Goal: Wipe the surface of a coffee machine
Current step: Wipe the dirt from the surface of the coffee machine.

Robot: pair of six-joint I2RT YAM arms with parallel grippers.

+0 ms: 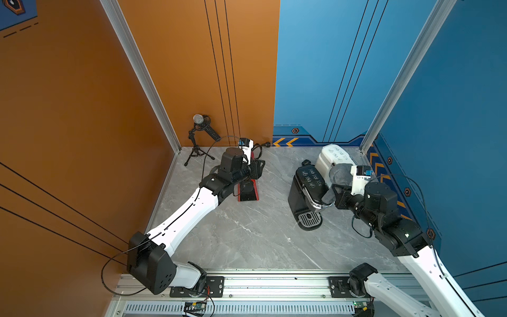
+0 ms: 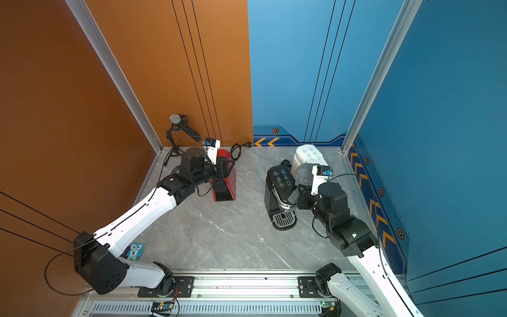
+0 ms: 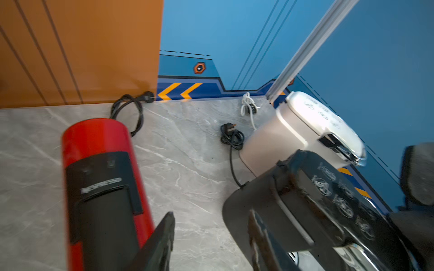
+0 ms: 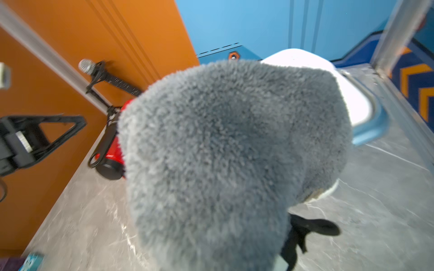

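Note:
A black coffee machine (image 1: 311,178) (image 2: 281,179) (image 3: 328,199) with icon buttons on top stands right of centre on the marble table. My right gripper (image 1: 333,192) (image 2: 297,195) is shut on a fluffy grey cloth (image 1: 340,174) (image 2: 303,173) (image 4: 234,152). The cloth lies against the machine's right side, near its top edge. It fills the right wrist view and hides the fingers there. My left gripper (image 1: 259,167) (image 2: 229,168) (image 3: 211,213) hovers open and empty over a red coffee machine (image 1: 248,192) (image 3: 101,164).
A white coffee machine (image 1: 333,155) (image 3: 293,126) stands just behind the black one, near the back right corner post. A microphone on a tripod (image 1: 199,120) stands at the back left. Coiled power cords (image 3: 231,136) lie behind the machines. A blue owl card (image 2: 134,251) lies front left.

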